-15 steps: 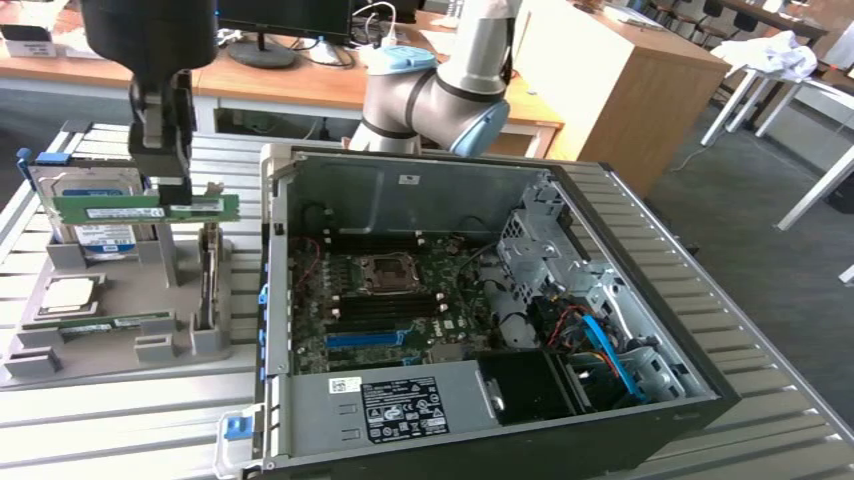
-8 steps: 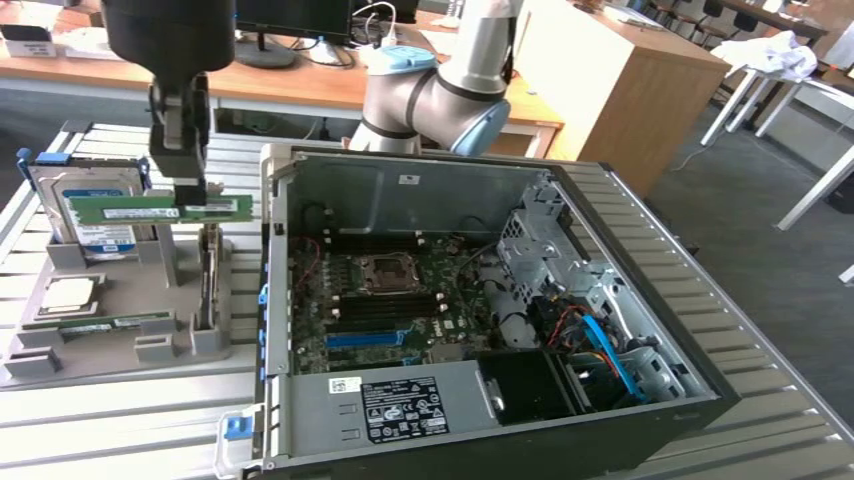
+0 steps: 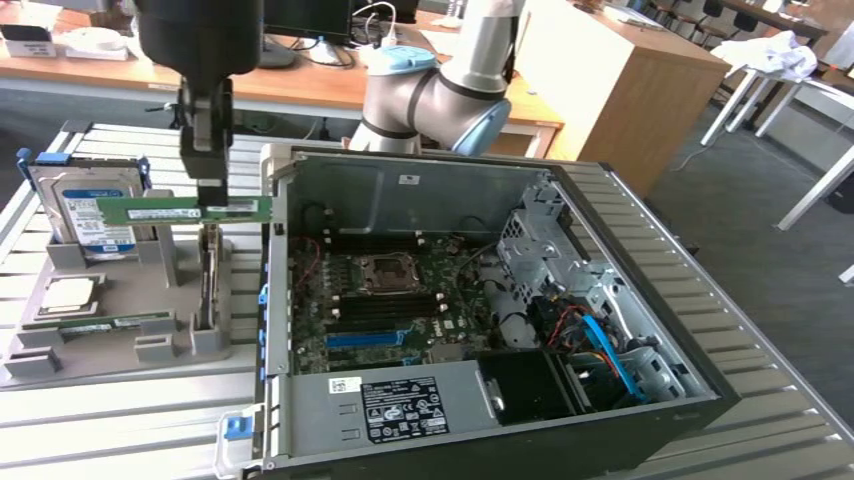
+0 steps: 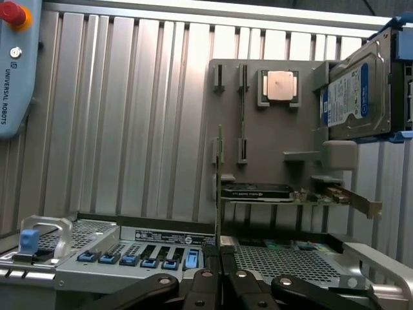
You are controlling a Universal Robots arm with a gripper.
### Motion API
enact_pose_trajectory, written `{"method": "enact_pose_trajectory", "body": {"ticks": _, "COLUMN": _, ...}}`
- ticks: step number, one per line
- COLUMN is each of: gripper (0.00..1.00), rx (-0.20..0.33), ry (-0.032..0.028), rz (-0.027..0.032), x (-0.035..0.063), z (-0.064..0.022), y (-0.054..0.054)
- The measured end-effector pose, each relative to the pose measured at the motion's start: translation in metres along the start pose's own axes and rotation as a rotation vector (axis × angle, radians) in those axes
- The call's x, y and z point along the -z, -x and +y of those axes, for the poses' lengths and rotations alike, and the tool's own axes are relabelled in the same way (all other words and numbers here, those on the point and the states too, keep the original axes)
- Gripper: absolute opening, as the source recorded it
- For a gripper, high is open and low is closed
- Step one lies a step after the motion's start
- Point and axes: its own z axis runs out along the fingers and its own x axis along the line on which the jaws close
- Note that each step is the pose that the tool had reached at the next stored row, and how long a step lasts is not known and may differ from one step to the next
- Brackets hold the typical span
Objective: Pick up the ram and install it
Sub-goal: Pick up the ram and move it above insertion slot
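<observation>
My gripper (image 3: 214,203) hangs above the grey fixture plate (image 3: 114,350), at the exterior view's left of the open computer case (image 3: 441,300). It is shut on the ram (image 3: 154,209), a slim green stick held level and lengthwise, gripped near its end closest to the case. In the wrist view the ram (image 4: 219,187) shows edge-on as a thin upright strip rising from between my fingers (image 4: 205,279). The motherboard (image 3: 380,300) with its blue slot (image 3: 367,338) lies inside the case, below and toward the exterior view's right of the ram.
On the fixture plate stand a hard drive (image 3: 87,210), a processor (image 3: 70,292), a second green memory stick (image 3: 100,323) and an upright expansion card (image 3: 207,275). The case wall (image 3: 274,260) rises beside the gripper. A teach pendant (image 4: 13,64) lies on the slatted table (image 4: 129,116).
</observation>
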Motion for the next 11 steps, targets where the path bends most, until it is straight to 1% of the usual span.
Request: {"method": "enact_pose_trajectory", "body": {"ticks": 11, "gripper": 0.12, "rx": 0.0, "ry": 0.0003, "rz": 0.0, "x": 0.0007, "z": -0.024, "y": -0.002}}
